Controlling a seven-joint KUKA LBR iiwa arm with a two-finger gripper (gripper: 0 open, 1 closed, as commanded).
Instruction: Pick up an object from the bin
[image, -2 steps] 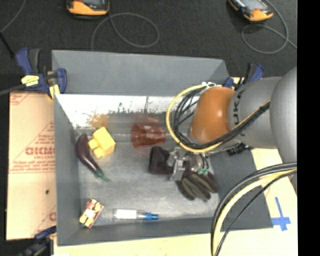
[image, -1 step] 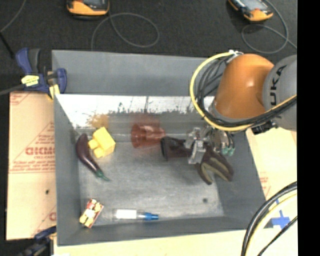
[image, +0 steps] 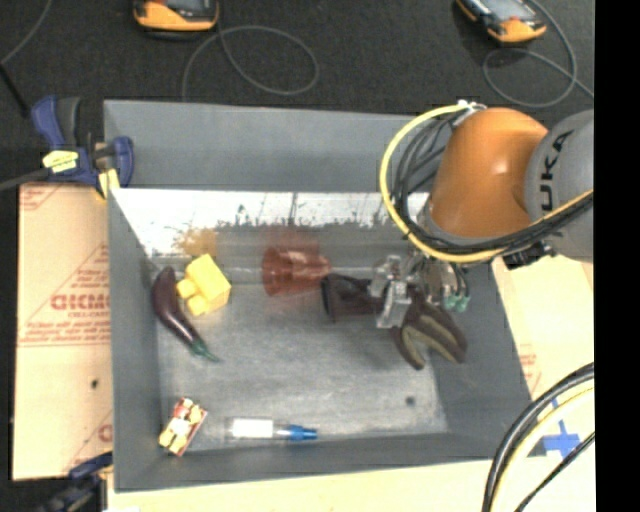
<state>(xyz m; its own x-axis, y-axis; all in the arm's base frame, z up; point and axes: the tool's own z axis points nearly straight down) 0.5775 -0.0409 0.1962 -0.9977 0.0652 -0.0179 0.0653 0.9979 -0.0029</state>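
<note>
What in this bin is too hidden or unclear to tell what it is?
All in the camera view:
- Dark thing by the far wall: partly covered by the hand, kind unclear.
- Brown curved pieces under the hand: shape too blurred to name.
- Far right corner of the bin: hidden by the orange cover.
- Small box, near left corner: print too small to read.

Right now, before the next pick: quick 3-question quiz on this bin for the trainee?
1. True or false: the yellow block lies in the right half of the bin.
2. The gripper is over the bin's: A) left front corner B) right half C) left wall.
3. What colour is the cap of the pen by the near wall?
Key: 1 false; 2 B; 3 blue.
</note>
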